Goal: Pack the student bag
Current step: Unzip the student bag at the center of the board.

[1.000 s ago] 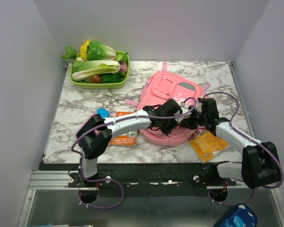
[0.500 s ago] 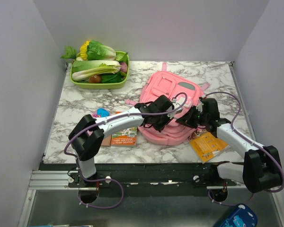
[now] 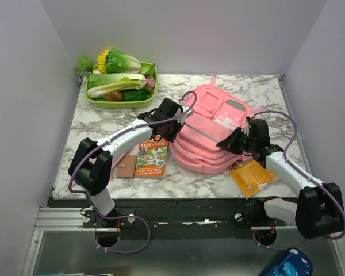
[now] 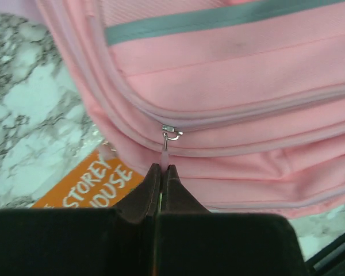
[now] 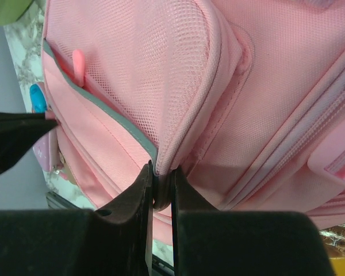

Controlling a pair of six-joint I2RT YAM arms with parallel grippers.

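While the left gripper [image 4: 162, 168] has its fingers pressed together on the pale zip pull [image 4: 165, 150] of one pocket, the right gripper [image 5: 161, 170] pinches a fold of fabric at the seam under the mesh front panel. Both holds are on the student bag [image 3: 210, 133], one at its left side and one at its right. The bag lies flat on the marble table [image 3: 92, 126], its grey-and-white patch facing up and its top toward the back wall.

As a judgement, the packing itself has not begun. The work in hand looks like opening a pocket, one arm pulling the zip and the other bracing the fabric. The zip lines in the left wrist view look shut or nearly so, though I cannot tell how far this one has run. Nothing is seen inside the bag.

What remains lies outside it. A picture book [image 3: 151, 158] rests just beside the bag's left near corner, with a small brown wallet [image 3: 125, 167] just left of the book. An orange booklet [image 3: 252, 175] lies at the bag's right near corner, partly under the right arm. A green tray [image 3: 103, 103] of vegetables stands well apart, beyond the bag's left side at the back.

The right forearm covering the booklet, and the left arm crossing above the book, would hinder picking either up.
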